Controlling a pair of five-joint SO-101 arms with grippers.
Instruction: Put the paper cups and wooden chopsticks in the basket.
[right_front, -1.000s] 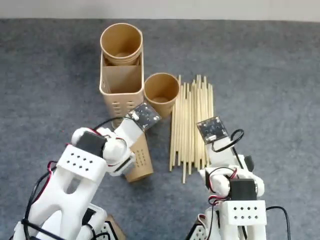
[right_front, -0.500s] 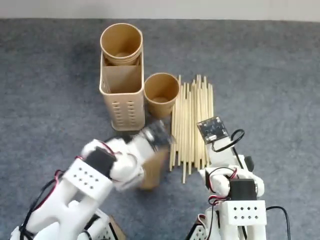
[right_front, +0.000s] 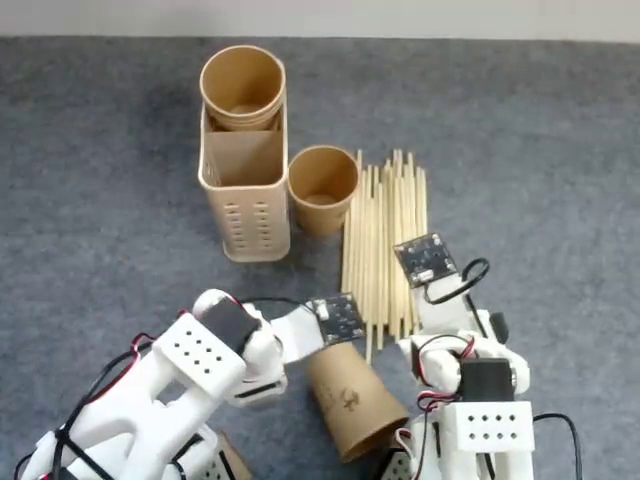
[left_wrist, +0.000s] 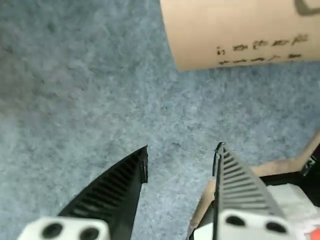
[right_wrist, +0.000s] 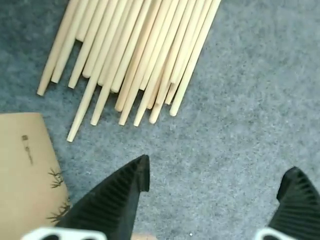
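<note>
Cup (right_front: 350, 400) on its side at near edge, just ahead of my left gripper (left_wrist: 182, 147), jaws apart w/ nothing btwn. Best pinch rim, not wall, then carry to basket (right_front: 245, 215), far left. Right gripper (right_wrist: 220, 165) spread open by near ends of chopsticks (right_front: 385, 230).

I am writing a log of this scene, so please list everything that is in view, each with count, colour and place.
basket: one, tan, on the carpet, far left of centre.
nested paper cups: count unclear, brown, in the basket's far end.
upright paper cup: one, brown, between basket and chopsticks.
lying paper cup: one, brown, on its side between the two arms.
wooden chopsticks: loose pile, pale, right of the upright cup.
carpet: grey, under everything.
left end effector: black, open, over bare carpet near the lying cup.
right end effector: black, open, over carpet by the chopsticks' near ends.
</note>
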